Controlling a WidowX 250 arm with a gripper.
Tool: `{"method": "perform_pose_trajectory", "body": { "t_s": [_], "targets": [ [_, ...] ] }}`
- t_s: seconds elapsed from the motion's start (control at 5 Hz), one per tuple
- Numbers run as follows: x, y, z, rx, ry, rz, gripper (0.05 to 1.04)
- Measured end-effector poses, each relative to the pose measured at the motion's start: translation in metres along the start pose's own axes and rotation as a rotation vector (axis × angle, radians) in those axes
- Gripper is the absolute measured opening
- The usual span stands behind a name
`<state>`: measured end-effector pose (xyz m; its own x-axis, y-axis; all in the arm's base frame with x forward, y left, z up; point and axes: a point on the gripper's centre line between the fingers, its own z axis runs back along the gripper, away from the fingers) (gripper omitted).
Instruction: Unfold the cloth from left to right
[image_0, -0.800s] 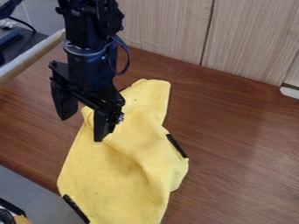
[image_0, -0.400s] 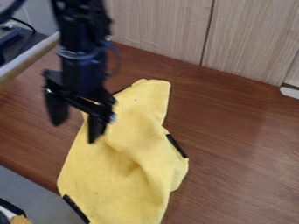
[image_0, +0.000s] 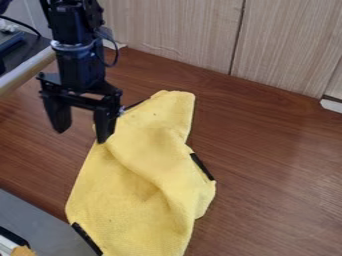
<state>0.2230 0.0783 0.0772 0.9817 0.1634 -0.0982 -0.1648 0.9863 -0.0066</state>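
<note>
My gripper (image_0: 81, 136) hangs at the upper left, open, its two fingers spread wide with nothing between them. The right finger is in front of the upper left edge of the yellow cloth (image_0: 137, 185); whether it touches the cloth I cannot tell. The cloth lies rumpled and partly folded on the brown wooden table, from upper centre down to the bottom edge, with a ridge down its middle. Black strips show along its edges at the right, lower left and upper left.
The brown table (image_0: 274, 165) extends to the right of the cloth. Pale wood panels (image_0: 180, 30) stand behind it. At the left are a light wooden rail (image_0: 27, 72) and dark items beyond it. A grey surface (image_0: 40, 225) borders the table at lower left.
My gripper has moved left and slightly up, from over the cloth to its upper left edge, and has turned a little. It was open throughout. The cloth lies as before.
</note>
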Motion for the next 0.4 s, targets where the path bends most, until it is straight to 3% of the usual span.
{"method": "perform_pose_trajectory", "body": {
  "t_s": [0.2,0.4],
  "targets": [
    [0.016,-0.001,-0.004,-0.035,-0.067,0.025,1.001],
    [0.028,0.002,-0.006,-0.015,-0.114,0.056,1.001]
  ]
}}
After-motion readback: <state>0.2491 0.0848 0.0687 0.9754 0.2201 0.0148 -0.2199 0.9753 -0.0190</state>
